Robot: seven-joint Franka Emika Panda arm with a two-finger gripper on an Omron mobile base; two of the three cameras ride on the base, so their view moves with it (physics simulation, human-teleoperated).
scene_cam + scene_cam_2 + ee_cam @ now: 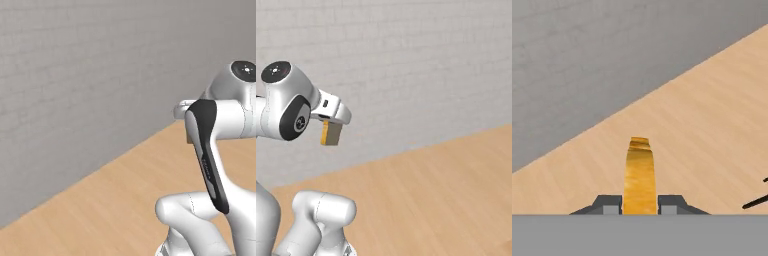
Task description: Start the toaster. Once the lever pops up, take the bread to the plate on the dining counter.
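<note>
One bread [640, 175] slice, edge-on, pinched between the two fingertips [609, 204] of the gripper [640, 206]. It's held up in the air above the wood floor [431, 200], near the grey wall [406, 60].

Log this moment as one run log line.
phase: carrying | gripper: shut on bread | bread: edge-on between fingers, held above wooden floor | backdrop: grey wall

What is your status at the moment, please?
Gripper shut on golden-crusted bread slice, held edge-on. Light wooden floor and grey wall ahead. Nothing in the way.
</note>
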